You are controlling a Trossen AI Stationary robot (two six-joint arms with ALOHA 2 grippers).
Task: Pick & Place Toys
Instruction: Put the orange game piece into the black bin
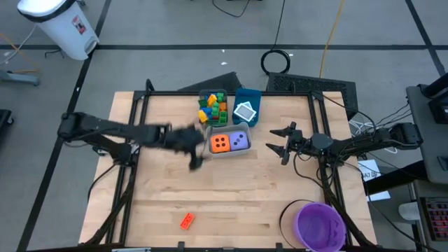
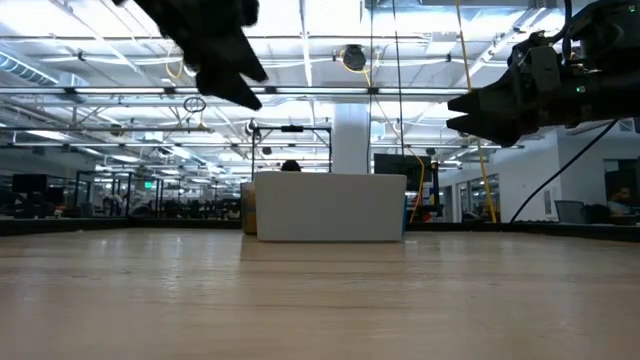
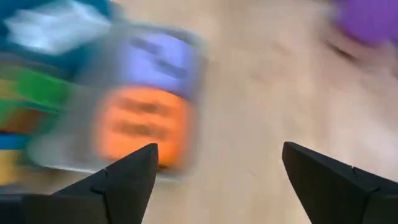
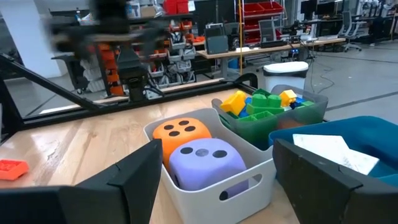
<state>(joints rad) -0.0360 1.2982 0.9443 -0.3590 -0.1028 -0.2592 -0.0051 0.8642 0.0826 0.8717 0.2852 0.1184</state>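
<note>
Fingers spread and empty on the left gripper (image 1: 198,155), just beside the grey bin (image 1: 246,150); the right gripper (image 1: 278,142) waits open. One red brick (image 1: 187,221) lies alone near the table's front edge: light, rigid, probably slick plastic, best pinched across its short flat sides.

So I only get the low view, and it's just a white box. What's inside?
Observer: An orange die and a purple die, side by side in that grey bin.
Operator: Any toys lying on the table?
Observer: One red brick, alone, far from that bin.
Operator: Are the tools holding anything?
Observer: No. The left tool and the right tool are open and empty, one on each side of the bin.
</note>
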